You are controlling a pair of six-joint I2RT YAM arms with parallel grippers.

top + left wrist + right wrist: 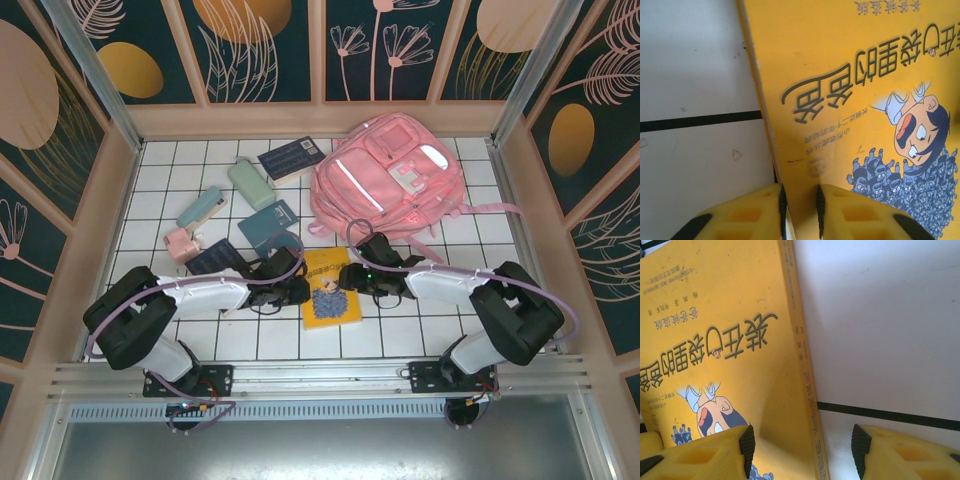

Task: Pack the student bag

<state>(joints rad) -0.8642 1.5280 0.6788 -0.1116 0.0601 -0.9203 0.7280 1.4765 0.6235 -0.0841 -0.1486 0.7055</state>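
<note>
The student bag (390, 185) is a large pink backpack lying flat at the back right of the tiled table. In front of it lies a yellow book (332, 290) with a cartoon cover (865, 100) (715, 340), flat on the tiles. My left gripper (303, 288) (800, 192) sits at the book's left edge, jaws only narrowly apart, one pad over the table and one over the cover. My right gripper (357, 283) (802, 440) is wide open astride the book's spine, its left finger over the cover and its right finger over the tile.
Left of the bag lie a dark blue notebook (290, 157), a pale green case (250, 183), a teal stapler-like item (200, 208), a pink item (183, 243), a teal book (268, 225) and a dark blue book (215, 257). Patterned walls enclose the table (470, 320).
</note>
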